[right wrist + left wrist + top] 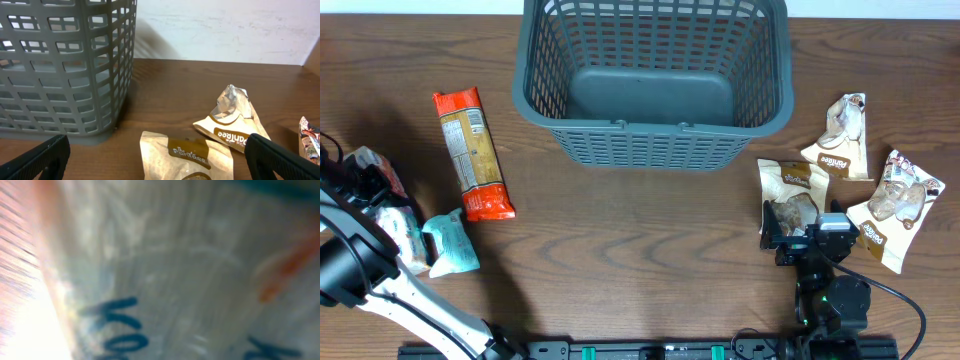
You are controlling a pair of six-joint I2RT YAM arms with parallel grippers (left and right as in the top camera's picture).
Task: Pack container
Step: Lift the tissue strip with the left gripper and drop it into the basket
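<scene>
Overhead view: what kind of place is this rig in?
Likely a robot-manipulation test bench. A left arm and a right arm stand at a wood-grain table. A grey basket and snack packets are laid out like props. The right wrist view shows a bare white wall behind.

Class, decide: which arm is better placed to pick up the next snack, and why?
Probably right: the right gripper hovers open over the brown packet, close to the basket. Left wrist view shows a blurred packet up close.

Left arm (380, 290), at base rail (650, 351) left end: white link, black round joint, black cables. Right arm (832, 300), by rail's right end: black housings, green light, looping black cable, blunt black fingers (42, 159).
</scene>
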